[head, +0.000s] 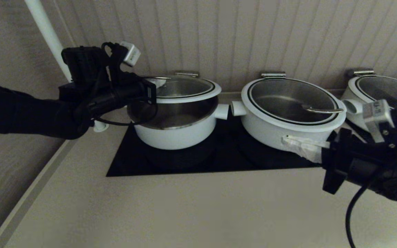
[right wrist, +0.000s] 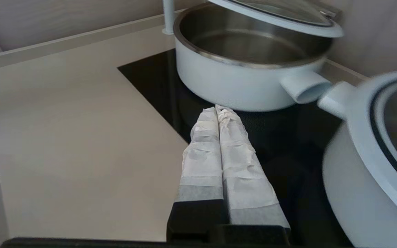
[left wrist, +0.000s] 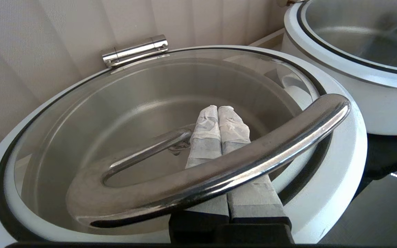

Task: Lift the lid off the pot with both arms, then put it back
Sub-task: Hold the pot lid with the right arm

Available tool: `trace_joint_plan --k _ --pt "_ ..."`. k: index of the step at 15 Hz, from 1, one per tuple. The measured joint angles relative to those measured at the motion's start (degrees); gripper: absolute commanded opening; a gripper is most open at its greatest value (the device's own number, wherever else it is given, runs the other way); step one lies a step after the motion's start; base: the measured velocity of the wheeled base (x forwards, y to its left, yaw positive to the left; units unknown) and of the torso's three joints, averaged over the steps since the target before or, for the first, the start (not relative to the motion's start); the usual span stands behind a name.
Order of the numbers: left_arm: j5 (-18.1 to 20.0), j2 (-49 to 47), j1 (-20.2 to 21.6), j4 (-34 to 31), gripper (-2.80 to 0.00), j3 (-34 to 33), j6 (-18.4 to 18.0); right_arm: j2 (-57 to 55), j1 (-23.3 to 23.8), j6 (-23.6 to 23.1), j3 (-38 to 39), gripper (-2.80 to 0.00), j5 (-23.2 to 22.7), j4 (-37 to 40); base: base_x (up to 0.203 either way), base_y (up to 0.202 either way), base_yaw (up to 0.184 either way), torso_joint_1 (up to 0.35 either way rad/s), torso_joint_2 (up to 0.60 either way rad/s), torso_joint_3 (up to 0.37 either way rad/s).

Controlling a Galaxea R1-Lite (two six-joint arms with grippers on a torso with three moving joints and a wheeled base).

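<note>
The lid [head: 184, 88], clear glass with a white rim, is raised and tilted above the small white pot [head: 171, 132], whose steel inside shows under it. My left gripper [head: 153, 85] is at the lid's left side. In the left wrist view the left gripper [left wrist: 218, 109] is shut, its taped fingers pushed under the steel loop handle [left wrist: 253, 155], which rests across them. My right gripper [head: 286, 139] is shut and empty, low over the black cooktop in front of the middle pot. In the right wrist view the right gripper [right wrist: 216, 109] points at the small pot [right wrist: 233, 82] and raised lid [right wrist: 288, 17].
A wider white pot [head: 288, 127] with its lid on stands right of the small pot, stub handles nearly touching. A third pot [head: 377, 89] is at the far right. All sit on or by a black cooktop [head: 184, 162] against the wall. A white pole [head: 47, 31] rises at the back left.
</note>
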State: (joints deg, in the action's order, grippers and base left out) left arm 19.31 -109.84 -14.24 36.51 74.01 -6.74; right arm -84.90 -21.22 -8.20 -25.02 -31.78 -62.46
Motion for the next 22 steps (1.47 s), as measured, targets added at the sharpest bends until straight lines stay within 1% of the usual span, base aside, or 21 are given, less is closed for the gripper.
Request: trace_joint_plan --k 7,10,12,18,22 --pt "0.01 -0.24 0.0 0.0 -2.8 0.2 -0.01 -9.17 -3.66 -0.48 -7.31 -2.8 0.15 -3.06 0.0 0.0 0.0 0.0 0.0 0.0" --pt "0.01 -0.24 0.0 0.0 -2.8 0.2 0.0 -12.96 -4.86 -2.23 -9.9 -2.8 0.28 -3.94 0.0 0.0 0.0 0.0 0.0 0.0" --pt "0.01 -0.24 0.0 -0.01 -2.8 0.2 -0.06 -15.5 -5.88 -2.51 -12.35 -2.8 0.43 -4.25 0.0 0.0 0.0 0.0 0.0 0.0" --pt "0.01 -0.24 0.0 0.0 -2.8 0.16 -0.09 -23.26 -7.41 -2.78 -22.3 -2.8 1.5 -5.13 0.0 0.0 0.0 0.0 0.0 0.0" --pt "0.0 -0.24 0.0 0.0 -2.8 0.16 -0.06 -27.24 -8.34 -2.88 -26.06 -2.8 1.89 -6.05 0.0 0.0 0.0 0.0 0.0 0.0"
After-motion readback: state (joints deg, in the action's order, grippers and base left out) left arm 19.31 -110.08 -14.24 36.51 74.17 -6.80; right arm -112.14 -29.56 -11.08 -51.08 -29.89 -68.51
